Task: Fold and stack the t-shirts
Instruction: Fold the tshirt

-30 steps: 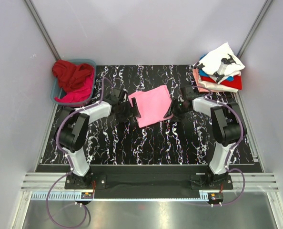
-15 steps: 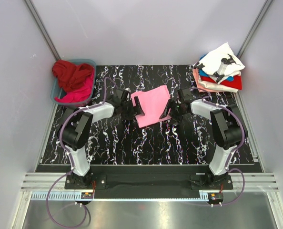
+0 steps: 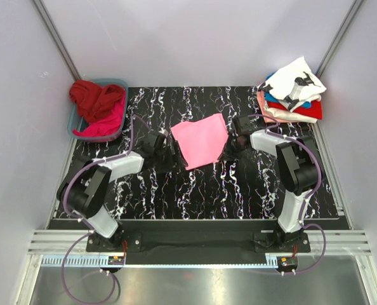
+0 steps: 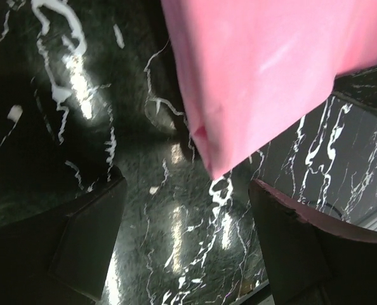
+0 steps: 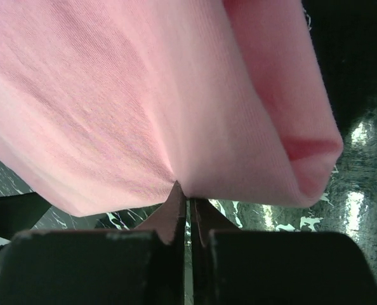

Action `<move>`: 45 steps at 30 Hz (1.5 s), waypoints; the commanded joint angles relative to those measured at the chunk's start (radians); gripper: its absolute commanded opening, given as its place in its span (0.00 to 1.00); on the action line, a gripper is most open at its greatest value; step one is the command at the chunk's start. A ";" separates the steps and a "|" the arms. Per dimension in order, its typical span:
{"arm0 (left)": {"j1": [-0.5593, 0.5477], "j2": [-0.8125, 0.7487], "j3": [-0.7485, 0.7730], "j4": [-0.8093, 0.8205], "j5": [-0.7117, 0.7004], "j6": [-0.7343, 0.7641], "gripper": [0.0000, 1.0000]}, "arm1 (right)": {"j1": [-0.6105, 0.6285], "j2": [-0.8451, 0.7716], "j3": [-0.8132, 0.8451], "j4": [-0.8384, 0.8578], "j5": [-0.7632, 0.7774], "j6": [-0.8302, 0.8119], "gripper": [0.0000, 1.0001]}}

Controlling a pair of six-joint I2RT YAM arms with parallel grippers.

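Note:
A light pink t-shirt (image 3: 202,140), folded to a small tilted rectangle, lies in the middle of the black marbled mat. My left gripper (image 3: 171,151) is open just left of it. In the left wrist view (image 4: 188,248) its jaws stand wide apart and empty, with the pink shirt's corner (image 4: 258,82) just ahead of them. My right gripper (image 3: 227,143) is at the shirt's right edge. In the right wrist view (image 5: 188,206) it is shut, pinching the pink cloth (image 5: 144,108) at its edge.
A stack of folded shirts (image 3: 291,95) sits at the back right, a white one with black print on top, over blue, red and salmon. A blue-grey bin (image 3: 74,124) at the back left holds dark red and magenta shirts (image 3: 98,105). Grey walls enclose the mat.
My left gripper has drawn back from the shirt's left edge, mostly toward me, its elbow swinging outward. My right gripper has stayed at the right edge.

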 commanded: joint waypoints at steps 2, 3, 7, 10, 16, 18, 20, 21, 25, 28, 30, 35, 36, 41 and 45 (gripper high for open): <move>-0.004 -0.077 -0.027 -0.055 -0.053 0.010 0.84 | 0.013 0.009 0.034 -0.020 0.042 -0.015 0.00; -0.004 -0.086 -0.030 -0.066 -0.055 0.013 0.84 | 0.013 0.008 0.034 -0.021 0.041 -0.013 0.00; -0.004 -0.140 -0.032 -0.115 -0.059 0.027 0.84 | 0.025 -0.026 0.011 -0.047 0.028 -0.002 0.00; -0.004 -0.186 -0.020 -0.182 -0.084 0.049 0.84 | 0.049 -0.093 -0.046 -0.052 0.018 0.021 0.00; -0.004 -0.275 -0.021 -0.254 -0.094 0.053 0.84 | 0.115 -0.274 -0.198 -0.096 -0.019 0.031 0.00; -0.004 -0.309 -0.033 -0.270 -0.093 0.052 0.84 | 0.143 -0.380 -0.278 -0.107 -0.021 0.051 0.00; -0.005 -0.339 -0.046 -0.281 -0.096 0.049 0.84 | 0.174 -0.486 -0.321 -0.151 -0.009 0.064 0.00; -0.007 -0.350 -0.052 -0.288 -0.097 0.049 0.84 | 0.178 -0.521 -0.359 -0.168 -0.012 0.068 0.07; -0.007 -0.396 -0.067 -0.316 -0.104 0.052 0.84 | 0.183 -0.699 -0.395 -0.301 -0.013 0.054 0.80; -0.009 -0.440 -0.070 -0.354 -0.116 0.056 0.84 | 0.183 -0.794 -0.344 -0.388 0.069 0.054 0.91; -0.010 -0.467 -0.075 -0.386 -0.124 0.060 0.84 | 0.180 -0.816 -0.289 -0.405 0.119 0.035 0.98; -0.016 -0.606 -0.069 -0.512 -0.157 0.069 0.85 | 0.065 -0.689 -0.183 -0.413 0.202 -0.067 1.00; -0.016 -0.629 -0.066 -0.533 -0.165 0.076 0.85 | -0.005 -0.666 -0.180 -0.371 0.171 -0.083 0.99; -0.016 -0.763 -0.027 -0.717 -0.219 0.102 0.86 | -0.150 -0.516 -0.158 -0.261 0.137 -0.154 0.96; -0.016 -0.833 0.028 -0.849 -0.267 0.125 0.86 | -0.214 -0.379 -0.134 -0.172 0.071 -0.191 0.93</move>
